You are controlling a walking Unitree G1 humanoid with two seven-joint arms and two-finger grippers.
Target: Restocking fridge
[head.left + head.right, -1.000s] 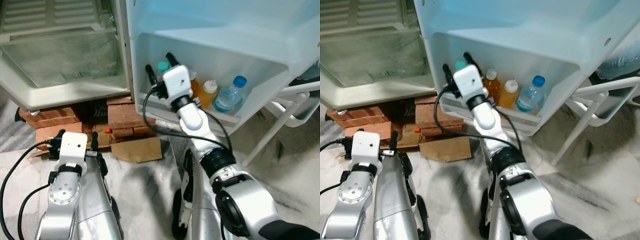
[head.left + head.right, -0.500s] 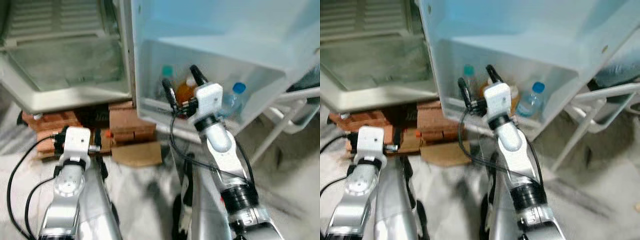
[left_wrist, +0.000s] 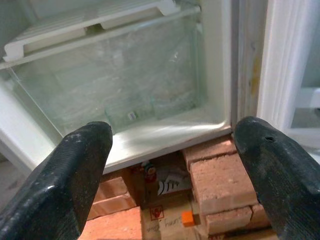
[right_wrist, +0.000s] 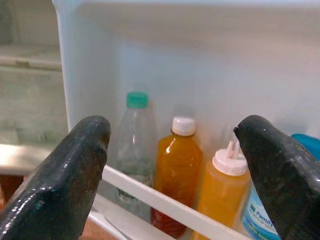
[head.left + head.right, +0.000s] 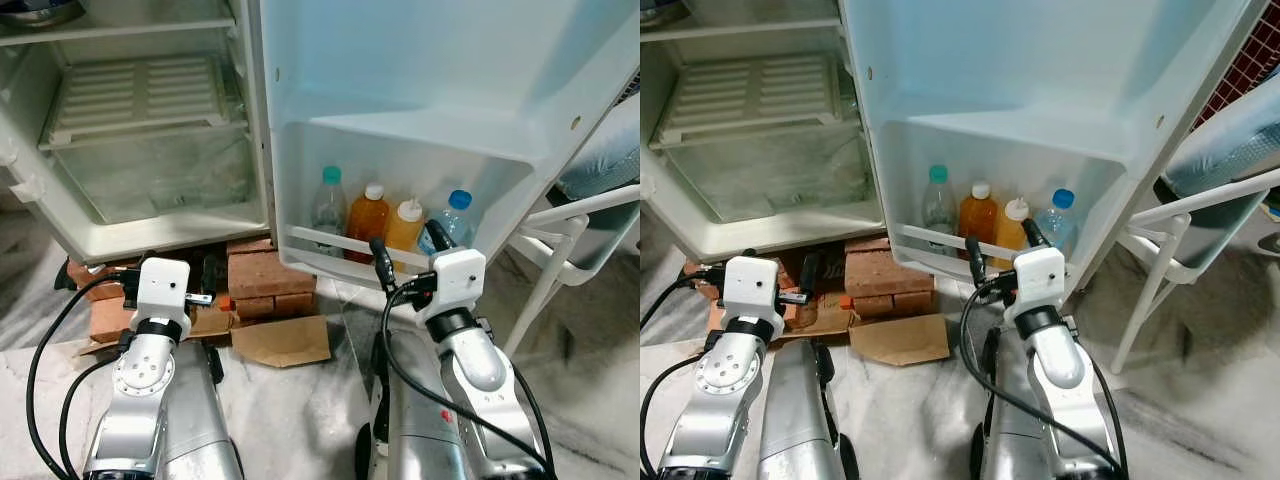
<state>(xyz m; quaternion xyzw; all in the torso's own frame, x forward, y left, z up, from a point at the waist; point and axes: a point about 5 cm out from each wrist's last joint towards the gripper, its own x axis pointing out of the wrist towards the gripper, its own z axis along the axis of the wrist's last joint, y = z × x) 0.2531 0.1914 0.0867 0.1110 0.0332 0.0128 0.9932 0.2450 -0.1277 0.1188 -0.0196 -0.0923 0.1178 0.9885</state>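
Change: right gripper (image 5: 408, 253), a second ago reaching in among the bottles at the green-capped one, has come back out of the door shelf (image 5: 345, 243) and now hangs just in front of its rail, holding nothing.
Camera: head has lifted too; more of the fridge interior (image 5: 140, 130) is in view, so the whole-scene shift is the camera's, not the objects'.
Meaning: reads as a placement just finished. Four bottles stand in a row behind the rail, and the arm is free for the next item.
Bottles: green-capped clear bottle (image 4: 134, 145), orange juice bottle (image 4: 176, 172), yellow squeeze bottle (image 4: 222, 192), blue-capped water bottle (image 5: 446, 222); all upright, side by side, none touched by a gripper.
Right arm pose: forearm raised toward the door, wrist level with the shelf rail, fingers (image 4: 60, 170) spread wide apart and pointing at the bottles.
Left arm pose: held low near the body, left gripper (image 3: 175, 165) aimed at the lower fridge compartment and the bricks (image 3: 220, 182) under it; fingers wide apart, empty.
Main compartment: wire shelf (image 5: 135, 95) and glass drawer cover (image 3: 110, 85) carry nothing visible.
Next: judged, fetch further stock; none is in view.
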